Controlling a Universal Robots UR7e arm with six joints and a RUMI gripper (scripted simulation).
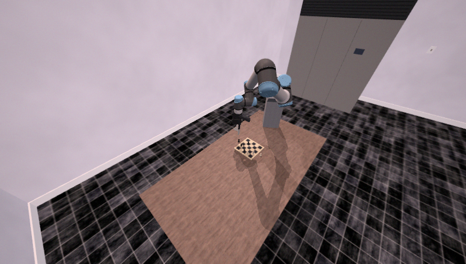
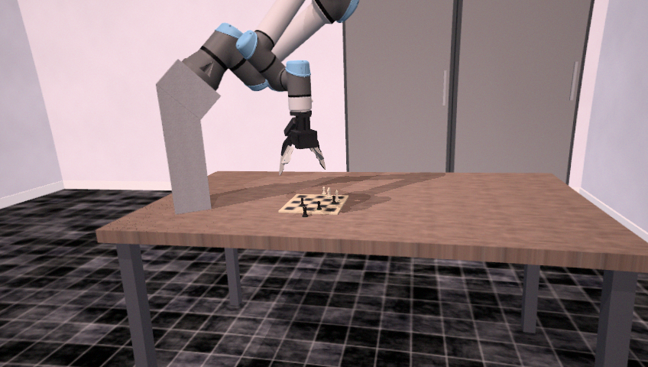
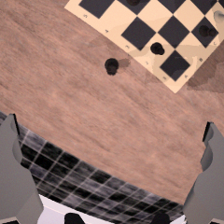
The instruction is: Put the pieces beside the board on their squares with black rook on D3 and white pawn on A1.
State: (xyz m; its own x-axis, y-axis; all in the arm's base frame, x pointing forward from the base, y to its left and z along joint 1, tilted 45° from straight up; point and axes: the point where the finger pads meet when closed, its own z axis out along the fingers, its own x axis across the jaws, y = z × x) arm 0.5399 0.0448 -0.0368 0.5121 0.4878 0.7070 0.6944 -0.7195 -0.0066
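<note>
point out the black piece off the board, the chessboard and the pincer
black piece (image 3: pixel 111 65), wrist view, its top
chessboard (image 3: pixel 108 21), wrist view, a light square by its edge
pincer (image 2: pixel 302 164), exterior view, midway between its open fingertips

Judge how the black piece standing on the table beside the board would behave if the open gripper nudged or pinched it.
The black piece looks small, narrow and upright on the table, so a sideways nudge would probably tip it. Seen from above it looks round, so once down it may roll. The gripper stands wide open; an off-centre pinch could let it slip.

The arm (image 2: pixel 254 50) bends down, wrist vertical, its hand (image 2: pixel 302 164) pointing downward, fingers spread wide, empty.
</note>
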